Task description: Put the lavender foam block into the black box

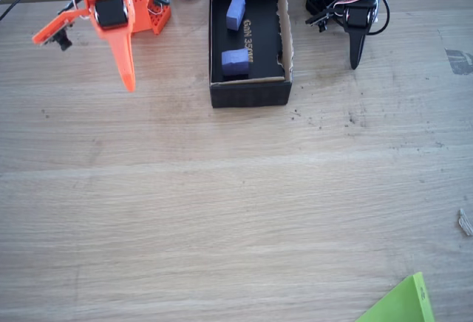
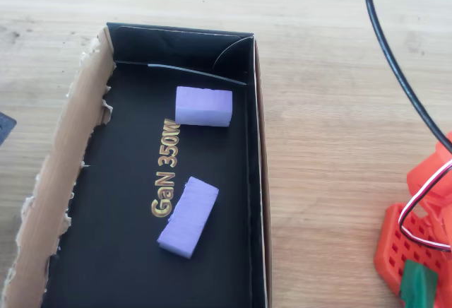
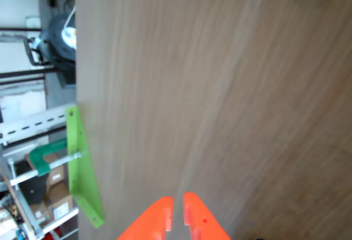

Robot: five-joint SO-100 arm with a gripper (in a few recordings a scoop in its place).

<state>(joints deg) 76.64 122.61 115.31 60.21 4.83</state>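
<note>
Chunky pale lavender foam block (image 1: 235,62) in oblong black cardboard box (image 1: 250,93) w/ slimmer lavender block (image 1: 236,12), right of orange gripper (image 1: 127,78), jaws pressed together, empty, light wood table (image 1: 222,204).

You had the chunky lavender block (image 2: 203,106) lying flat inside the black box (image 2: 258,181), beside its gold lettering.

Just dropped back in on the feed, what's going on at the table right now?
Nothing is being handled at the moment. The orange arm's hand hangs over bare table to the left of the black box in the fixed view, its tips nearly together and holding nothing. Two lavender foam blocks already lie inside the box: one near an end wall, the other lying askew beside the gold lettering. A black arm is parked on the box's other side.
</note>
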